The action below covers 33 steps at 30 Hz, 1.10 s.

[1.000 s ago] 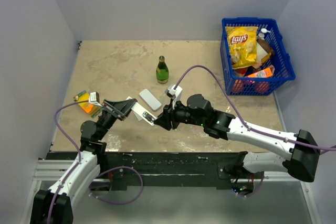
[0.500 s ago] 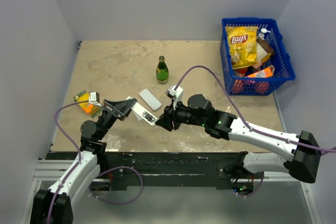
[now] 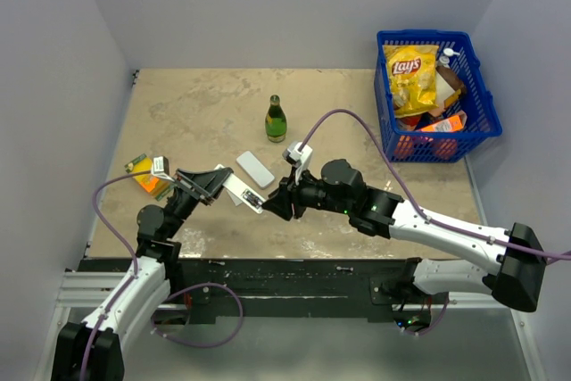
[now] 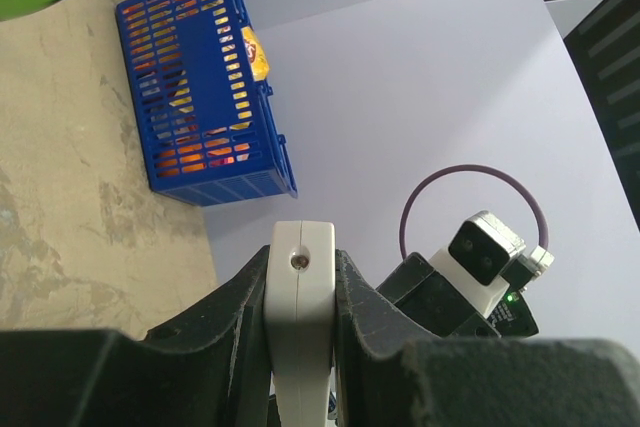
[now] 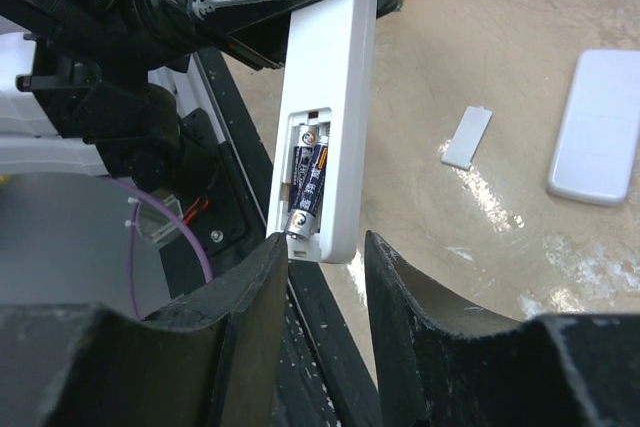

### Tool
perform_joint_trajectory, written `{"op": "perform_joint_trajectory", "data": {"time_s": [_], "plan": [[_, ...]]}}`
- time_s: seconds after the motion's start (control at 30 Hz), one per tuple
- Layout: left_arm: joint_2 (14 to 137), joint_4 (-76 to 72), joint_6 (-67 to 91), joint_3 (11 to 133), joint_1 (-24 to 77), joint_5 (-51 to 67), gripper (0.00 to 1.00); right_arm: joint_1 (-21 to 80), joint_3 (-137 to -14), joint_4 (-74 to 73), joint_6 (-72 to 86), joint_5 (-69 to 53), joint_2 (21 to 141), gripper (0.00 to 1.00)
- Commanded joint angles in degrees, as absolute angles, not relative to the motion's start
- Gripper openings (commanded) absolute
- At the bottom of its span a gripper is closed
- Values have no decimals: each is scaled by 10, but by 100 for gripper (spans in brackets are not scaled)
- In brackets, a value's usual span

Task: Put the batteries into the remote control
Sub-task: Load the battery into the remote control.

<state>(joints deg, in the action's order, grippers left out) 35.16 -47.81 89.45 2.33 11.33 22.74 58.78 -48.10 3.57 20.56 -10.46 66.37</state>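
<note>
- The right end effector [image 5: 318, 265] has its fingers spread and nothing pinched. The open end of the remote control [image 5: 335, 87] sits at its 12 o'clock, in line with the gap between the tips; whether they touch it cannot be told.
- The left end effector [image 4: 300, 292] is pressed onto the remote control, one finger on each long side, holding it off the tabletop [image 3: 196, 104].
- The batteries [image 5: 308, 182] lie side by side in the remote control's uncovered compartment, near the end facing the right end effector.
- From above, the left end effector is at the remote control's 9 o'clock and the right at its 3 o'clock.
- A small white cover plate [image 5: 467, 137] lies flat on the tabletop, with a second white bar [image 5: 598, 127] apart at its 1 o'clock.
- A green bottle [image 3: 276, 120] stands upright at 12 o'clock from the right end effector.
- A blue basket [image 3: 382, 95] sits at the tabletop's 2 o'clock.
</note>
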Motion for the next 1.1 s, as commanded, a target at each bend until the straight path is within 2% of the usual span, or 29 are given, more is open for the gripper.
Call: {"op": "perform_joint_trajectory", "data": {"time_s": [0.0,1.07], "plan": [[344,-499,907,18,115,233,0,585,-504,75,211,-107,664,40],[345,-506,900,36,115,261,0,585,-512,82,213,-110,693,32]]}}
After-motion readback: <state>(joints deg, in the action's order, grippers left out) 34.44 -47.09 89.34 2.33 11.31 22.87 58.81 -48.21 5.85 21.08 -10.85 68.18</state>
